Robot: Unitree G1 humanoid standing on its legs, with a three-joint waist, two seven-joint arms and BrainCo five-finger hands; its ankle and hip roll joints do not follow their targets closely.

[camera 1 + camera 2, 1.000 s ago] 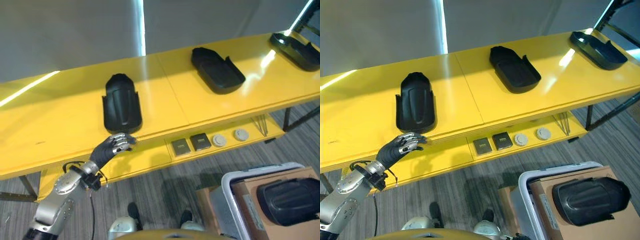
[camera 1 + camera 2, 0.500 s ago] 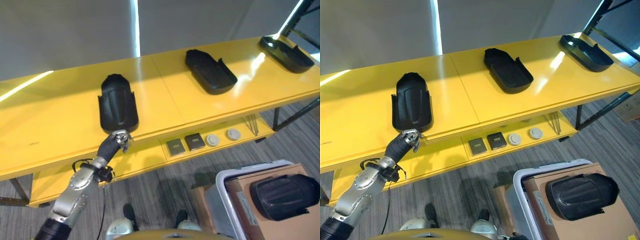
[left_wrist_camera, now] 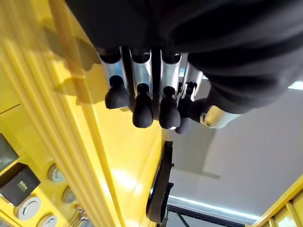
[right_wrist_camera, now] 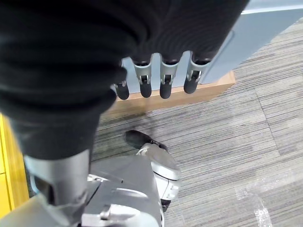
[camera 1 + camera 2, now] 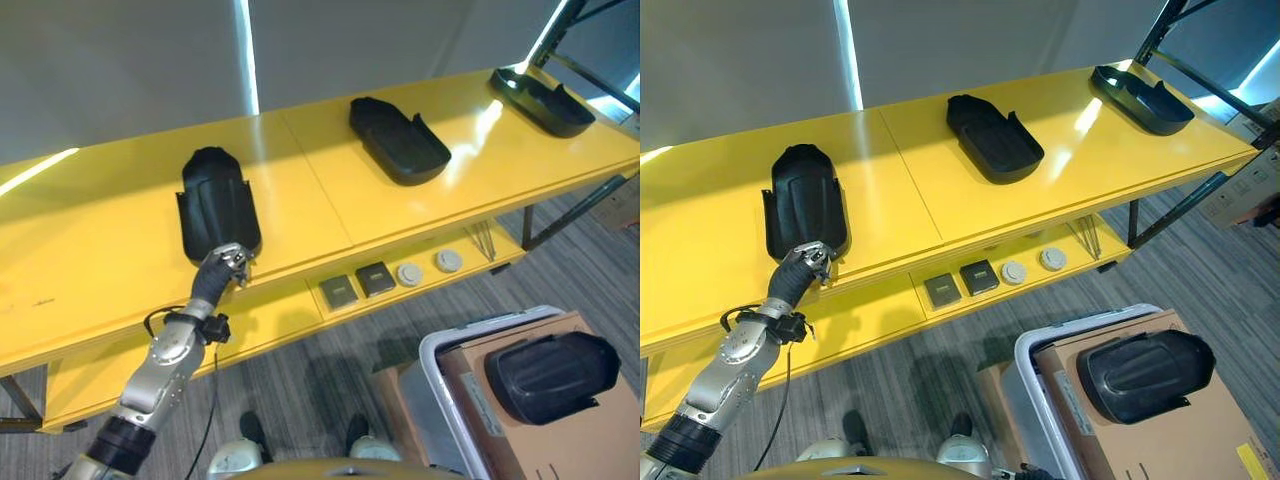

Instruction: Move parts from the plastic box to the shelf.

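Three black moulded parts lie on the yellow shelf: one at the left, one in the middle, one at the far right. A fourth black part rests on cardboard inside the plastic box at the lower right. My left hand is at the shelf's front edge, just below the near end of the left part, fingers closed. My right hand hangs over the carpet beside the box, fingers loose and empty.
On the lower shelf sit two dark square pieces and four round grey discs. A dark metal rack frame stands at the far right end. Grey carpet lies in front of the shelf.
The camera has swung, so the whole scene sits further left. My left arm has come in under the shelf edge and the hand has moved slightly closer to the left part.
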